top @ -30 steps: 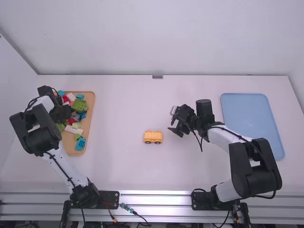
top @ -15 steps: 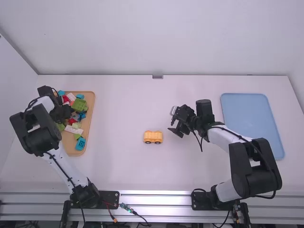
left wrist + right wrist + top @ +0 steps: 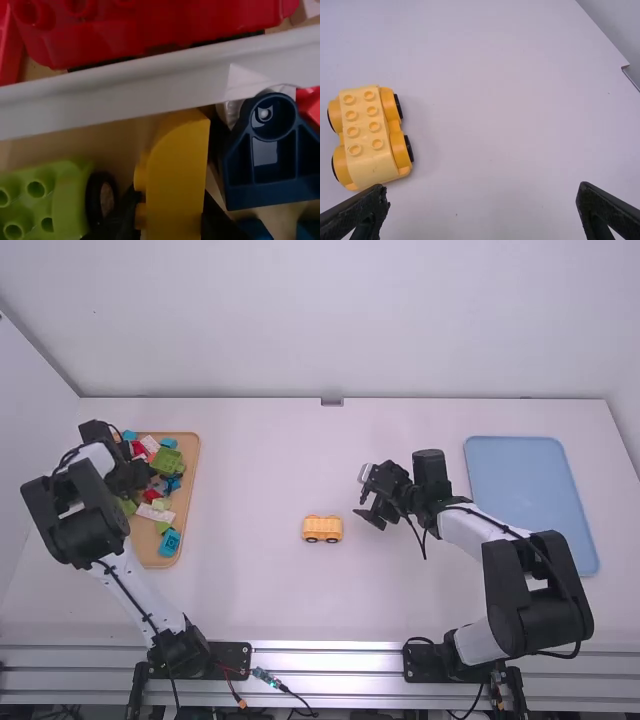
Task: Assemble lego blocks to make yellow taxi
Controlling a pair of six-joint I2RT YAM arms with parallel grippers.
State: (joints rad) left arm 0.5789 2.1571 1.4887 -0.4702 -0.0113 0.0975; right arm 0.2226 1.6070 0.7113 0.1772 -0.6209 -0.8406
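Nothing has shifted, so my build waits: left jaws clench a yellow block [image 3: 176,175] in the tray [image 3: 191,480]; right jaws stand parted, the yellow car [image 3: 322,530] at their eight o'clock.

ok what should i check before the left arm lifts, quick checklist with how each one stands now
- Yellow block between the left gripper's fingers: ok
- Grip firm enough to lift: cannot tell
- Yellow block free of the dark blue piece close beside it: cannot tell
- Yellow car base standing on its wheels, studs up: ok
- Right gripper open and empty, should it need to steady the base: ok
- Yellow block at the base: not ok, it is at the tan tray
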